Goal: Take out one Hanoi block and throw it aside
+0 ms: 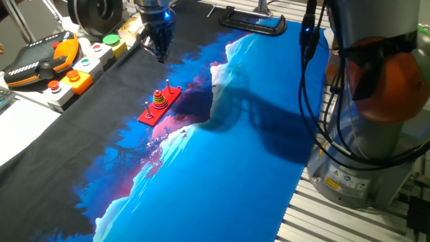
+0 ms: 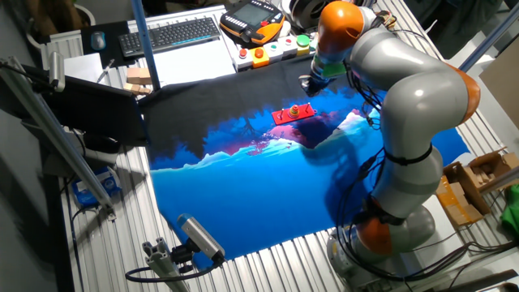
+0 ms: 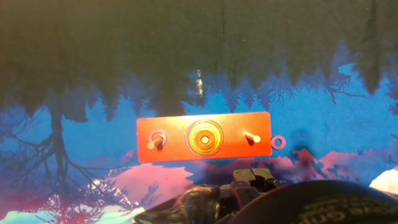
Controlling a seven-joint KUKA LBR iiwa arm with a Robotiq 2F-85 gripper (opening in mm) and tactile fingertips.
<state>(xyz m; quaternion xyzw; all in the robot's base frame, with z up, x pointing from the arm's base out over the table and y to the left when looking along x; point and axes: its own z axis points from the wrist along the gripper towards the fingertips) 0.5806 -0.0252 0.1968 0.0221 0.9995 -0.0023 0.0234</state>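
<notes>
The red Hanoi base [image 3: 174, 152] lies on the cloth with three pegs. A stack of coloured rings [image 3: 205, 138] sits on the middle peg. The left peg [image 3: 155, 142] seems to carry one small ring and the right peg [image 3: 251, 137] is bare. One small ring [image 3: 278, 142] lies flat on the cloth just off the base's right end. My gripper [image 1: 161, 56] hangs well above the base [image 1: 149, 114], with the fingers together and nothing seen between them. It also shows in the other fixed view [image 2: 310, 88], high above the base [image 2: 285, 117].
A button box [image 1: 80, 67] and an orange teach pendant [image 1: 40, 60] stand at the cloth's far left edge. A black clamp [image 1: 255, 23] lies at the back. The arm's base [image 1: 376, 134] stands to the right. A keyboard [image 2: 170, 34] is on the far side.
</notes>
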